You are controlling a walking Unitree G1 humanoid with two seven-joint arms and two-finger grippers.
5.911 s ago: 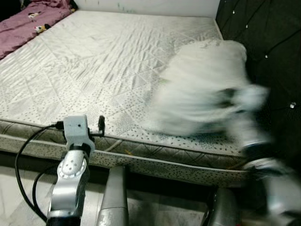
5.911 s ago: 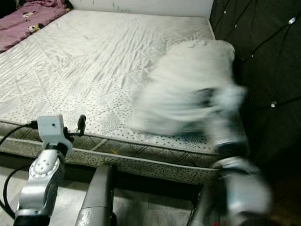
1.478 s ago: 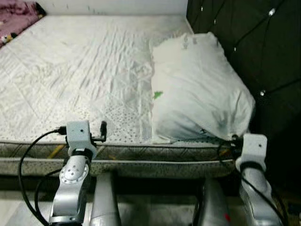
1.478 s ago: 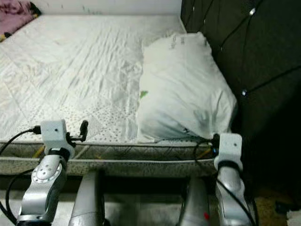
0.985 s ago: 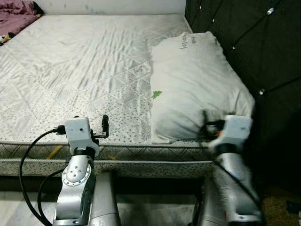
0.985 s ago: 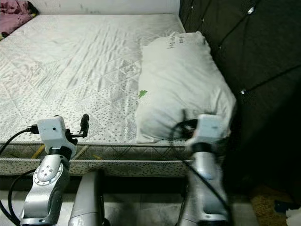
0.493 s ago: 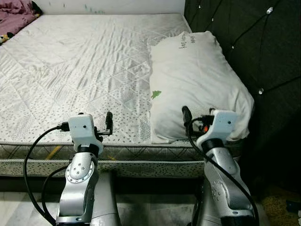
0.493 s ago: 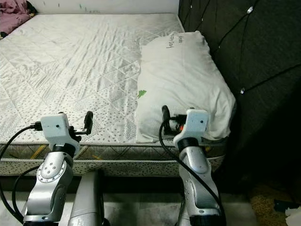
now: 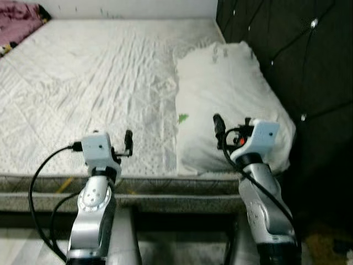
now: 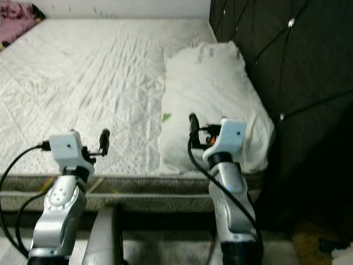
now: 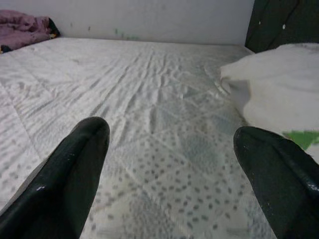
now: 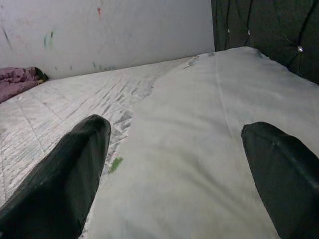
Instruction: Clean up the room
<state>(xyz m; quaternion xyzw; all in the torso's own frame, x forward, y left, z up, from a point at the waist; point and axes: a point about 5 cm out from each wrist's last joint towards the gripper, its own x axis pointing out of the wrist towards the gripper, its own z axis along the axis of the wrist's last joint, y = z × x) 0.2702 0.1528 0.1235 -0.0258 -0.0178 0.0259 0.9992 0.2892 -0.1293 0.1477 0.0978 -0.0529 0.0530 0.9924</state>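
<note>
while the pillow (image 9: 231, 105) lies just ahead, the right end effector (image 12: 174, 164) hovers spread wide.

**Robot body: visible condition**

Two silver metal arms, each built of rounded cast segments. The left silver arm (image 9: 92, 212) has a round joint cap with small dark screw holes. Each wrist carries a pale grey, box-shaped camera housing: left housing (image 9: 97, 148), right housing (image 9: 261, 134). Black cables loop from both housings down along the arms. A small orange-red mark sits beside the right housing. Left end effector (image 11: 172, 172) and right end effector (image 12: 174, 172): two long, glossy black fingers each, with rounded tips.
</note>
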